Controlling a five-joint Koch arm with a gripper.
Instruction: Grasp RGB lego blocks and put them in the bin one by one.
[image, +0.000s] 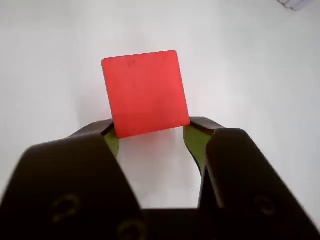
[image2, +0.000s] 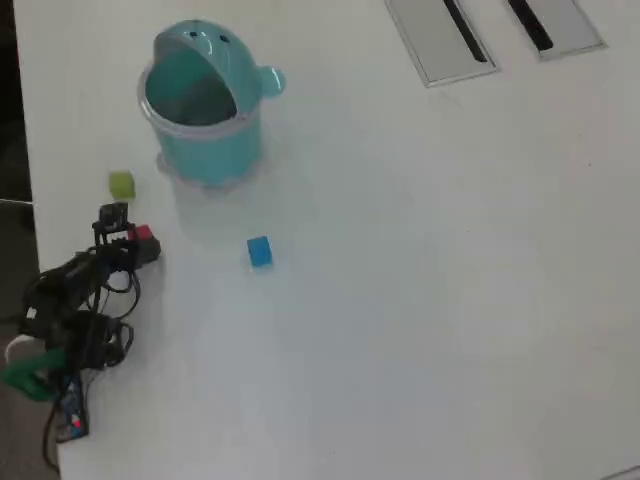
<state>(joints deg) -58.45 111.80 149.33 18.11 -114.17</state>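
Far left of the overhead view, the arm (image2: 75, 300) sits bunched at the bench (image2: 420, 300) edge, reaching up toward the blocks. The gripper (image2: 128, 238) is right at the red block (image2: 145, 236), and the wrist view shows why: the fingers (image: 197, 142) are pinching the red block (image: 145, 92) by its near lower edge, one green-lined pad on each side. It's a shallow grip, only the near corners are caught, so the block sticks out ahead of the tips and looks tilted. Whether it is off the bench or just resting there, I can't tell from either view.

Just above the gripper in the overhead view, the green block (image2: 121, 184) lies near the bench edge, untouched, close enough that it looks like the easy next pick.

Moving right, the bin (image2: 200, 110) stands upright with its hood at the back and the open mouth facing the arm's side, which suits a drop from this direction. Inside looks empty as far as I can see, so I'd judge this the first of three deliveries.

Further right, the blue block (image2: 259, 251) sits alone in the open, well clear of everything.

Top right, two grey panels (image2: 440, 40) lie flat, out of play.
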